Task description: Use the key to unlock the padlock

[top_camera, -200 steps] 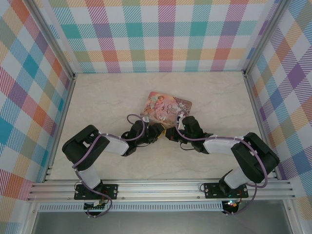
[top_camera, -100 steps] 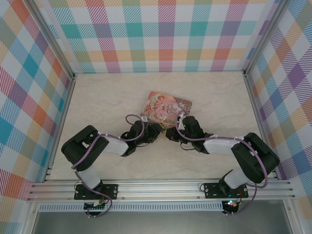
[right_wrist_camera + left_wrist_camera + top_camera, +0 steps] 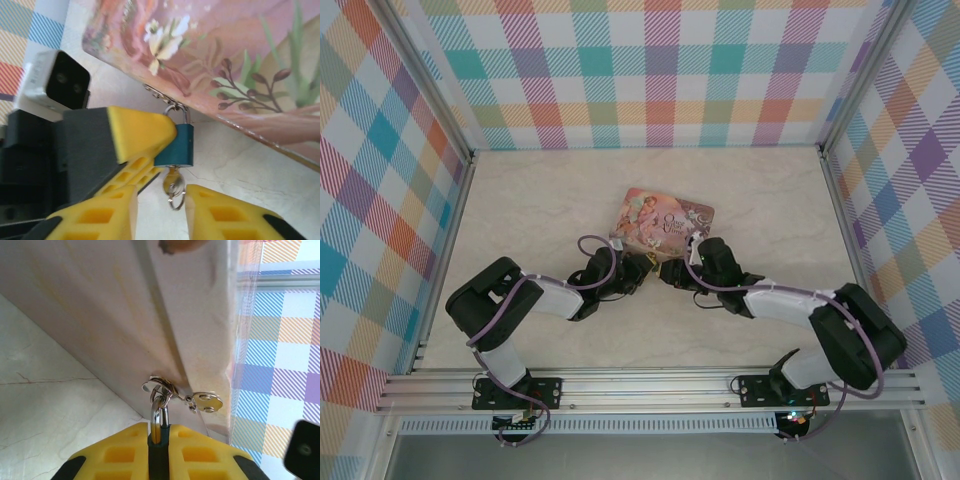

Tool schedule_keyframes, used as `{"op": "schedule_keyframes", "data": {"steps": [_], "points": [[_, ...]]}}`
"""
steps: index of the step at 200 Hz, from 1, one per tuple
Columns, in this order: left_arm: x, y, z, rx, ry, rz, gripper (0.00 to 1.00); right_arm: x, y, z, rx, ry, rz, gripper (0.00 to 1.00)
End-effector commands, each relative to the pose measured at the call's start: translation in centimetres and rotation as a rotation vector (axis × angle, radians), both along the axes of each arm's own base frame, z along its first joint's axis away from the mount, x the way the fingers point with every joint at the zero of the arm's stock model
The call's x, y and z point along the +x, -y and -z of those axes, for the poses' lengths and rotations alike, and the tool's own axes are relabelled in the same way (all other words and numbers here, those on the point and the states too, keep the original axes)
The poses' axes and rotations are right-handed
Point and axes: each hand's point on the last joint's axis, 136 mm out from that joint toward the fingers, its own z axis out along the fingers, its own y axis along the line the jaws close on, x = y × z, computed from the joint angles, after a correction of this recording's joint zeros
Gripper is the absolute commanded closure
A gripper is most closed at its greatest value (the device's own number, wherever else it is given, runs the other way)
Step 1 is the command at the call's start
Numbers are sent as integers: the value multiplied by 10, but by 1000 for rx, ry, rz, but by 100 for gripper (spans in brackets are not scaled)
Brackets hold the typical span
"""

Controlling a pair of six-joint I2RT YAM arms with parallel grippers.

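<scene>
The pink tin (image 3: 663, 218) lies flat near the middle of the desk (image 3: 540, 200). Its lid is closed, so whatever it holds is hidden. The blue padlock (image 3: 175, 145) hangs from the clasp on the tin's side that faces the near edge of the desk. The left claw (image 3: 159, 437) is clamped on the padlock's body. In its own wrist view the shackle (image 3: 158, 415) pokes out between the yellow fingers and the blue body is covered. The key (image 3: 171, 179) sits in the bottom of the padlock, its ring dangling. The right claw (image 3: 161, 202) stands narrowly apart on either side of the ring, gripping nothing. From above, both claws crowd the lock, which is too small to make out.
</scene>
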Motion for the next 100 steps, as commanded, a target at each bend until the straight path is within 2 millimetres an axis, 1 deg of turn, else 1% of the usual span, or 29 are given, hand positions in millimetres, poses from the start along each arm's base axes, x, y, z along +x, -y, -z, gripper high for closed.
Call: {"op": "schedule_keyframes", "data": {"steps": [1,8,24,46,58,73,86,100], "points": [[3,8,-20,-49,16,0,100,-12,22,12,-127,41,-2,61],[3,8,-21,-50,16,1,100,-15,29,13,-153,58,-1,59],[4,9,-23,-54,12,1,100,-20,41,9,-203,141,-21,54],[5,10,-25,-63,6,-1,100,-24,51,-7,-261,307,-68,49],[5,11,-27,-69,6,-3,100,-26,51,-21,-278,413,-107,49],[5,11,-28,-73,2,-6,100,-30,47,-38,-318,547,-167,49],[6,9,-29,-74,1,-11,100,-34,41,-49,-390,667,-216,48],[5,8,-30,-72,1,-16,100,-36,37,-56,-504,792,-251,48]]}}
